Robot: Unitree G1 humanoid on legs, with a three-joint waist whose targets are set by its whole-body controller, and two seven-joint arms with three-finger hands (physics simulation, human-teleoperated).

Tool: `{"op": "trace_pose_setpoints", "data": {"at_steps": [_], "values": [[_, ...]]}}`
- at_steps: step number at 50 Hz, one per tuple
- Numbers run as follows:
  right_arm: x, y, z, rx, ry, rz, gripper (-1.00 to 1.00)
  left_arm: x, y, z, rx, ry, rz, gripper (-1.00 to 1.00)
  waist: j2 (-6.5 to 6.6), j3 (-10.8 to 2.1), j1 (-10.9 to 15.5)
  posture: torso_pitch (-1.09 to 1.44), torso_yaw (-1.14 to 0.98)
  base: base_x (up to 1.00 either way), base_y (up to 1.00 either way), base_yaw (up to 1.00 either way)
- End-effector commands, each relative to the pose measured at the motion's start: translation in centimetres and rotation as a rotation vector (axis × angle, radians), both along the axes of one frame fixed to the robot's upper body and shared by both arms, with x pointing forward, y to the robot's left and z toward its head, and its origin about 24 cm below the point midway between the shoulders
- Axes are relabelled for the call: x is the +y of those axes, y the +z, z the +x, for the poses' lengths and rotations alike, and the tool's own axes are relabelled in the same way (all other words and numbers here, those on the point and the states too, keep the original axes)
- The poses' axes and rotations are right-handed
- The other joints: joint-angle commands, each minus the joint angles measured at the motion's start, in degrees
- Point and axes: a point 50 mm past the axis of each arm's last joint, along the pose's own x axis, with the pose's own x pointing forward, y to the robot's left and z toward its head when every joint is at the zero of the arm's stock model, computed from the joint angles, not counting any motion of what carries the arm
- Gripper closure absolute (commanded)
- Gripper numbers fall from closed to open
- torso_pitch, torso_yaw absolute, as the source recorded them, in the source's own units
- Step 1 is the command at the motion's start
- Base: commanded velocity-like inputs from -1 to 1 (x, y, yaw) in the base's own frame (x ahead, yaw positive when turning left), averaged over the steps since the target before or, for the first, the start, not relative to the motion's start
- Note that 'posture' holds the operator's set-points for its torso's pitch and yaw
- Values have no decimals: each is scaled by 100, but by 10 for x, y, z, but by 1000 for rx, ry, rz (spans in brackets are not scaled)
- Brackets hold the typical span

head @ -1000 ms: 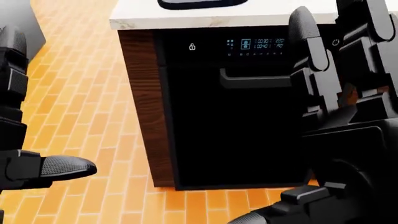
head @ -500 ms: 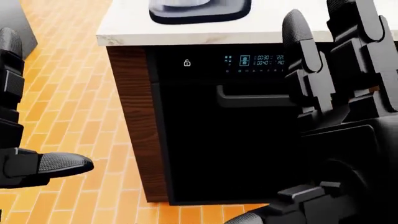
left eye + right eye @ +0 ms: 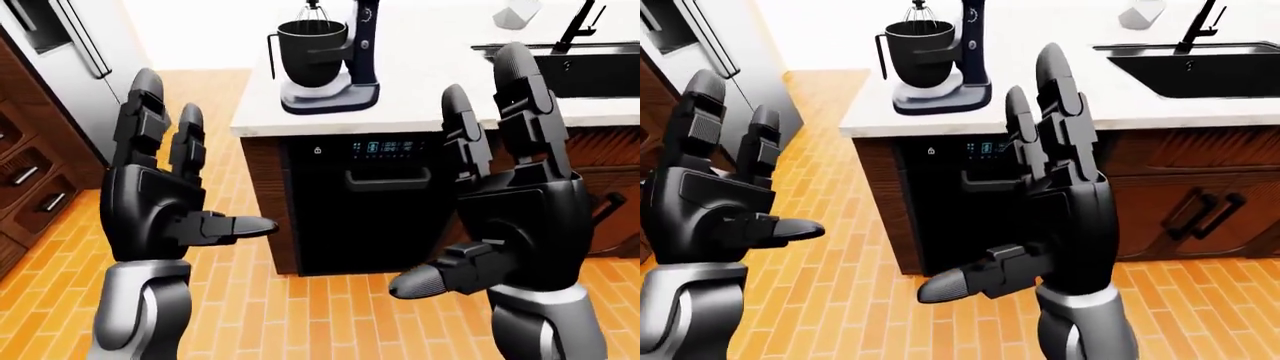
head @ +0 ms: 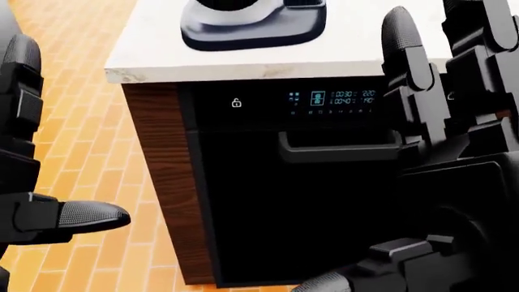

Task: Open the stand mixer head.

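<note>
A dark stand mixer (image 3: 330, 56) with a black bowl and a whisk stands on the white counter (image 3: 430, 82) at the top of the left-eye view; its head is cut off by the frame's top edge. Only its grey base (image 4: 251, 21) shows in the head view. My left hand (image 3: 165, 202) is raised at the left, fingers spread and open, holding nothing. My right hand (image 3: 500, 202) is raised at the right, also open and empty. Both hands hang well below and short of the mixer.
A black dishwasher (image 3: 365, 202) with a lit panel and bar handle sits under the counter. A black sink (image 3: 1195, 67) with a tap lies to the right. Wood drawers and a steel fridge (image 3: 70, 67) stand at the left. Orange brick floor (image 3: 300, 315) stretches below.
The whole head view has shifted downward: the counter and dishwasher sit lower and larger, and more of the mixer base shows. The camera has moved closer or tilted up. Both hands stay open.
</note>
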Motion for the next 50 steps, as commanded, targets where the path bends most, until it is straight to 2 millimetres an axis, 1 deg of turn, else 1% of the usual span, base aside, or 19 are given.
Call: {"op": "trace_pose_setpoints", "data": {"at_steps": [1,3,5,9,12,13,14,18,20,27,29,30,35,37,38,39,44,46,50], "values": [[1,10,-6,-75,15,9,-100,1,13,-8,-92,12,4,-100,42,-202,13,0,0,0,0,0],[2,10,-8,-80,38,14,-100,1,13,-7,-91,13,4,-100,99,-326,23,0,0,30,0,0],[3,9,-8,-78,31,-1,-100,1,13,-7,-91,14,5,-100,84,148,50,0,0,61,0,0],[3,9,-8,-75,49,10,-100,1,14,-8,-93,15,7,-100,51,-318,68,0,0,13,0,0],[3,9,-8,-76,30,2,-100,1,14,-8,-93,16,8,-100,-302,77,139,0,0,57,0,0],[3,9,-8,-81,24,2,-100,1,14,-9,-94,15,8,-100,-252,78,135,0,0,0,0,0],[2,10,-8,-84,21,4,-100,1,14,-9,-95,15,7,-100,-187,-232,125,0,0,0,0,0],[3,9,-8,-78,48,10,-100,1,14,-8,-93,15,8,-100,-253,-346,127,0,0,10,0,0],[3,9,-8,-78,29,0,-100,1,13,-8,-91,15,8,-100,-211,33,50,0,0,46,0,0],[3,8,-8,-74,46,7,-100,1,13,-7,-90,15,7,-100,34,-343,37,0,0,7,0,0],[3,8,-8,-77,34,-3,-100,1,13,-8,-90,15,8,-100,150,82,83,0,0,42,0,0],[3,8,-8,-76,31,0,-100,1,13,-8,-90,14,8,-100,198,23,96,0,0,8,0,0],[3,8,-8,-75,45,8,-100,1,13,-8,-90,15,8,-100,-10,-186,135,0,0,6,0,0],[3,9,-8,-76,26,-1,-100,1,13,-7,-91,15,9,-100,-400,64,127,0,0,42,0,0],[3,9,-8,-77,23,3,-100,1,13,-7,-90,15,9,-100,-250,168,78,0,0,0,0,0],[2,9,-8,-80,20,5,-100,2,13,-8,-90,16,8,-100,-221,-85,109,0,0,0,0,0],[2,9,-9,-81,44,17,-100,2,13,-8,-91,16,9,-100,-19,-380,76,0,0,7,0,0],[2,9,-8,-77,20,2,-100,2,13,-8,-91,16,9,-100,42,62,60,0,0,36,0,0],[2,11,-8,-83,35,17,-100,2,15,-8,-96,16,8,-100,56,-257,25,0,0,0,0,0]]}}
